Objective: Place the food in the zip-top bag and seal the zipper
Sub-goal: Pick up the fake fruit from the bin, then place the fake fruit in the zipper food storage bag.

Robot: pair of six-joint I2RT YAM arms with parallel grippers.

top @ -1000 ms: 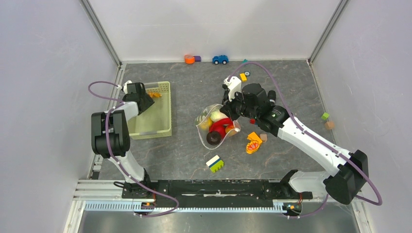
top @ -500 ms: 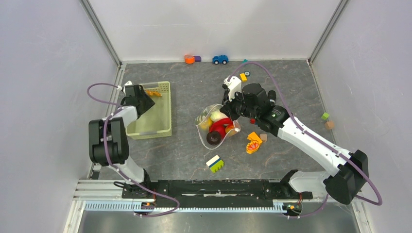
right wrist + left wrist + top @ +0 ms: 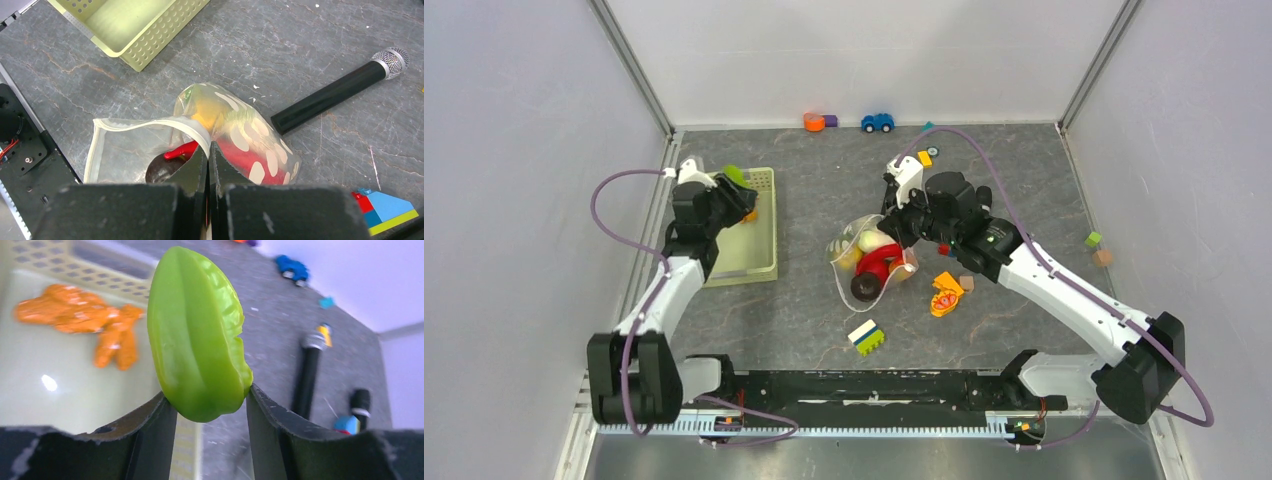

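My left gripper is shut on a green ribbed food piece, which stands upright between the jaws. It hangs above the far end of the pale green basket, where the green piece also shows from above. An orange food piece lies inside the basket. My right gripper is shut on the rim of the clear dotted zip-top bag, holding its mouth up. The whitish zipper curves along the open edge. Inside the bag lie a red chili, a dark purple piece and a yellow one.
A black microphone lies just beyond the bag. An orange-and-red lumpy toy sits right of the bag, and a block stack in front of it. A blue car and small blocks lie by the walls.
My left arm has risen out of the basket with the green piece now between its jaws, and its elbow has swung down toward the near edge. The right arm and bag have stayed still.
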